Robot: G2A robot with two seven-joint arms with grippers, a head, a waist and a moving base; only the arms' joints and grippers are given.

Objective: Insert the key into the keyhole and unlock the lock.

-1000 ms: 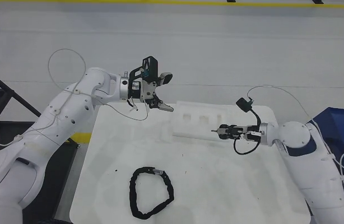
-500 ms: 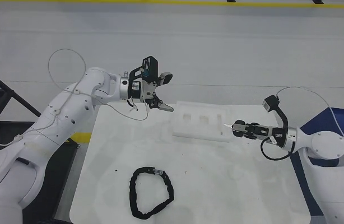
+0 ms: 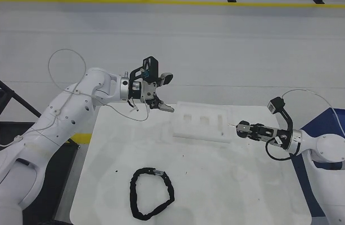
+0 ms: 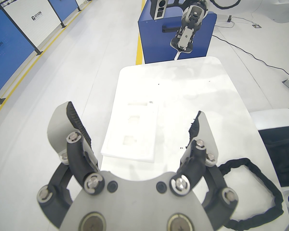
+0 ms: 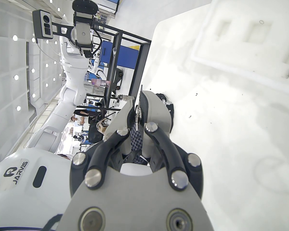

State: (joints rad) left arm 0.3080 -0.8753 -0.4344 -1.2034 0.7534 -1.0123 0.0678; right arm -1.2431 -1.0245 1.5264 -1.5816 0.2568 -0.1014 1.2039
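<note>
Retreated toward the table's (image 3: pixel 228 180) right edge, the right arm now sits off the foam tray (image 3: pixel 186 130); chain lock (image 3: pixel 151 192) lies near the front, well apart; left gripper (image 3: pixel 161 106) gapes wide, empty; right gripper (image 3: pixel 241 127) pinches the key (image 4: pixel 177 55); fetching looks done; next, carry it over and line it up at that lock.

A pale grey floor (image 3: pixel 228 50) fills the upper half of the top view, with a yellow line (image 3: pixel 161 2) along its top edge. A white table (image 3: pixel 217 191) sits at lower centre, with a blue cabinet (image 3: pixel 338 121) at the right edge and a black frame (image 3: pixel 9 93) at the left edge. The left wrist view shows blue and white partition panels (image 4: pixel 16 22) lining the hall. Round ceiling lights (image 5: pixel 15 76) glow in the right wrist view.
</note>
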